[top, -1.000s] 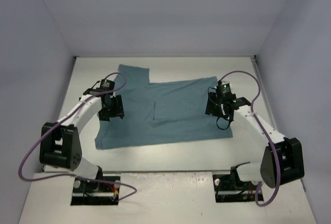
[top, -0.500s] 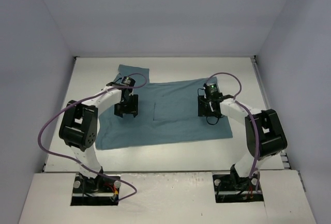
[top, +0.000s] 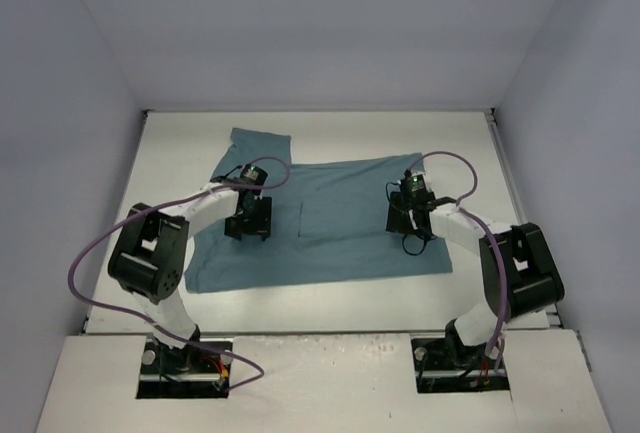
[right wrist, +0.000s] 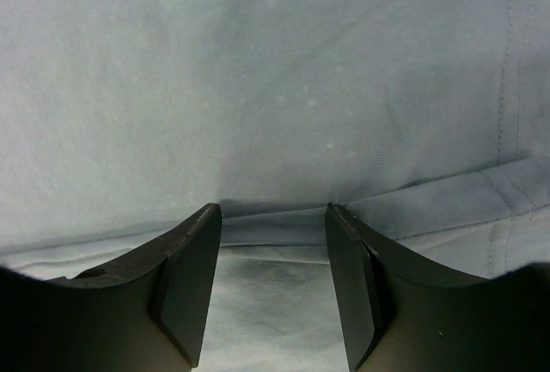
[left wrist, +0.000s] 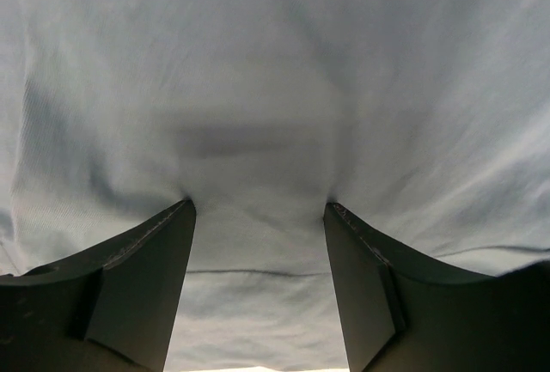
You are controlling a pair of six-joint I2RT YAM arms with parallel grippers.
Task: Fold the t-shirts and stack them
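**Q:** Where does the t-shirt (top: 330,203) lie?
**A:** It lies flat on the white table (top: 400,131), spread across the middle. One sleeve (top: 258,143) reaches toward 11 o'clock, and the lower edge runs along the 6 o'clock side.

**Q:** How do the arms stand in the top view?
**A:** The left gripper (top: 248,229) is over the 9 o'clock part of the shirt. The right gripper (top: 402,221) is over its 3 o'clock part. Both point down at the cloth, and a purple cable (top: 90,253) loops along each arm.

**Q:** What does the left wrist view show?
**A:** The left gripper (left wrist: 258,207) is released. Its two dark fingers (left wrist: 142,277) stand apart with their tips pressed on the teal cloth. The cloth dimples at each tip, and the stretch between the tips lies unpinched.

**Q:** And the right wrist view?
**A:** The right gripper (right wrist: 272,209) is likewise released. Its fingers (right wrist: 189,269) are apart, with the tips touching the cloth at a fold line (right wrist: 275,210) that crosses between them. A stitched seam (right wrist: 516,63) runs down the 3 o'clock side of that view.
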